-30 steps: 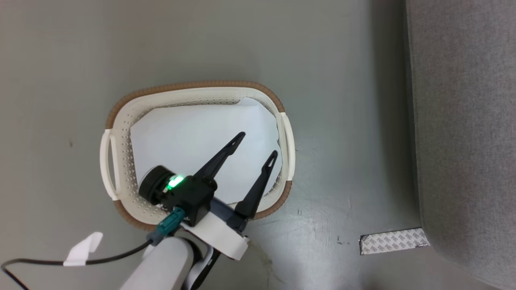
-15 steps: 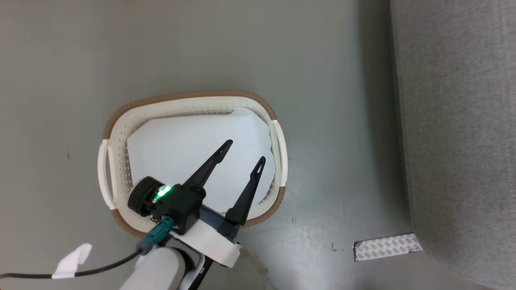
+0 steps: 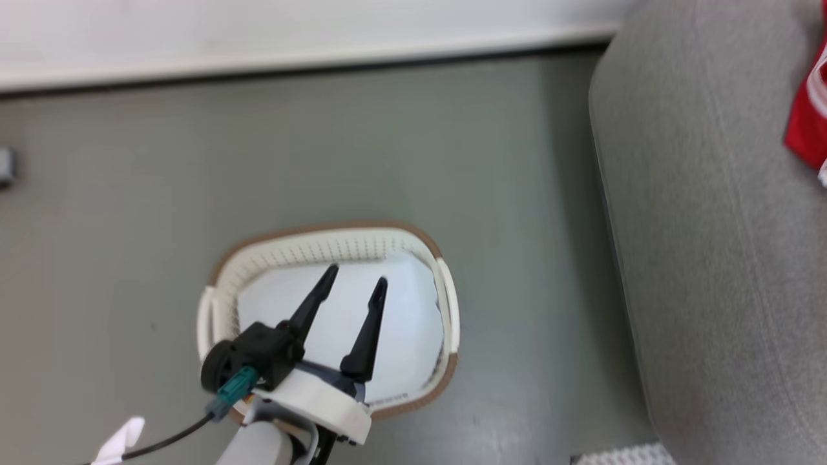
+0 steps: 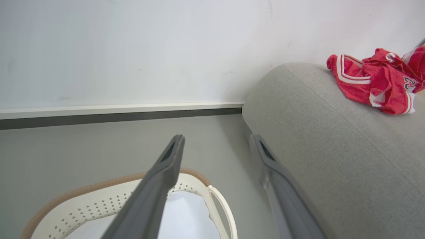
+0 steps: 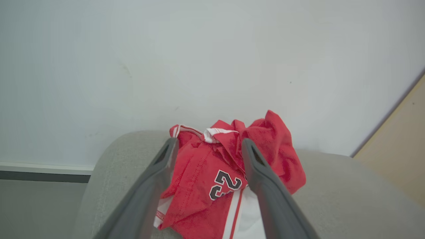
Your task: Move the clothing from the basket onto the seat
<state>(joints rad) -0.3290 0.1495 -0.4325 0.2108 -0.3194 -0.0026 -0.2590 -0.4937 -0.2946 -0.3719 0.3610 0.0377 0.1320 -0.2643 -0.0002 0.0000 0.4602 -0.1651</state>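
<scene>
The red clothing [image 5: 206, 172] lies bunched on the grey seat [image 5: 348, 186], its number 23 facing up. My right gripper [image 5: 209, 143] is open just in front of the heap, one finger on each side of my view of it. The same clothing [image 4: 375, 79] rests on the seat [image 4: 332, 149] far off in the left wrist view and shows as a red patch [image 3: 807, 123] at the head view's right edge. My left gripper [image 3: 357, 276] is open above the basket [image 3: 449, 310], which holds a flat white sheet [image 3: 407, 336].
A white wall with a dark baseboard [image 3: 291, 64] runs behind the grey-green floor [image 3: 517, 194]. A patch of patterned tape [image 3: 620, 457] lies on the floor by the seat's base. A cable with a white tag [image 3: 119, 439] trails from my left arm. A beige panel [image 5: 398, 149] stands right of the seat.
The head camera has moved, so the wall, more of the seat and the red clothing now show and the basket sits lower. My left gripper stays open over the basket.
</scene>
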